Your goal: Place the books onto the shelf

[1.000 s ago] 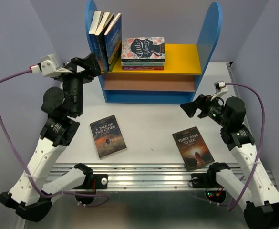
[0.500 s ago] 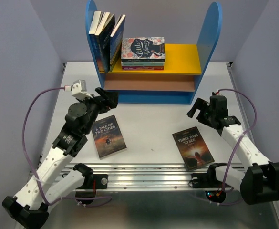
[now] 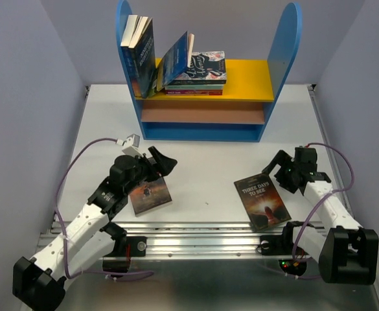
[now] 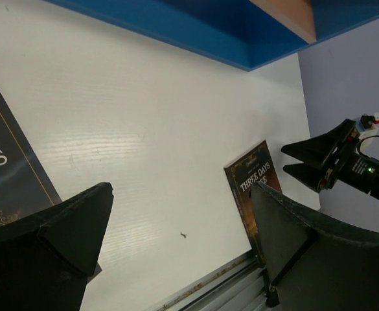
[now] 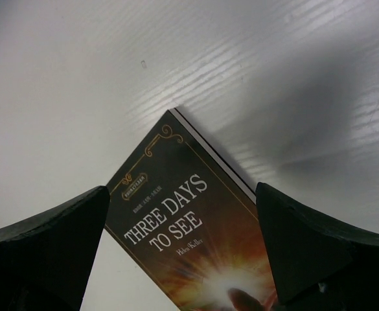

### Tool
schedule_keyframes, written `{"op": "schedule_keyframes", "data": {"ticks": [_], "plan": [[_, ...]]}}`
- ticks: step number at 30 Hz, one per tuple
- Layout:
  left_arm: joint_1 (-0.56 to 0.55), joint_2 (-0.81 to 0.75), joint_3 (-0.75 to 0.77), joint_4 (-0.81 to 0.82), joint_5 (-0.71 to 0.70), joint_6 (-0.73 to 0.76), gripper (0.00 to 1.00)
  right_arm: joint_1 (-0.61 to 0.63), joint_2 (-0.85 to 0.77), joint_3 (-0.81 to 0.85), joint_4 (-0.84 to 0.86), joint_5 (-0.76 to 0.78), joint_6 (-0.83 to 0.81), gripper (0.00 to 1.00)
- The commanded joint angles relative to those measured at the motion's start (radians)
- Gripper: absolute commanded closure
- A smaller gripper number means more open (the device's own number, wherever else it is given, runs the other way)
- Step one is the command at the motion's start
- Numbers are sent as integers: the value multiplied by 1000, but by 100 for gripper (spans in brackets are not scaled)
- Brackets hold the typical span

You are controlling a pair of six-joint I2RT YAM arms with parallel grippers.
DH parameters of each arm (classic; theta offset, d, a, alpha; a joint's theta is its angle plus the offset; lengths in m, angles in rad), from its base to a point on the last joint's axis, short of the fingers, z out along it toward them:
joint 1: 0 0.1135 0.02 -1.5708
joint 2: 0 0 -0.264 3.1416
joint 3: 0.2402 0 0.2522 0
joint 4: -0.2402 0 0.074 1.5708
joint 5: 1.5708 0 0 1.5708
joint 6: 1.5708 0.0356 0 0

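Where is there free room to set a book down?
Free: the yellow board between the flat stack and the right blue panel; the table between the shelf base, the left lying book and Three Days to See. Crowded: the board's left end, where a leaning book rests against the stack.

The table (image 5: 79, 78) is white and finely ribbed, with a soft sheen. The book (image 5: 189, 240) has a glossy paper cover. The fingers (image 5: 40, 246) look like matt black plastic. The rail (image 3: 202, 236) is bare metal.

Brown book (image 5: 189, 253) cover: "THREE DAYS TO SEE".
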Motion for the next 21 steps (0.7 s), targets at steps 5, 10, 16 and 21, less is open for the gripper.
{"op": "schedule_keyframes", "data": {"ticks": [5, 10, 16, 21], "plan": [[-23, 52, -63, 168, 95, -48, 1, -1, -51, -69, 8, -290, 21, 0], [-67, 156, -79, 266, 121, -69, 1, 24, -33, -103, 41, -412, 14, 0], [-141, 279, -53, 308, 109, -83, 1, 24, -48, -39, -2, -293, -34, 0], [-204, 357, -31, 338, 81, -83, 1, 24, -48, -15, -36, 45, 43, 0]]}}
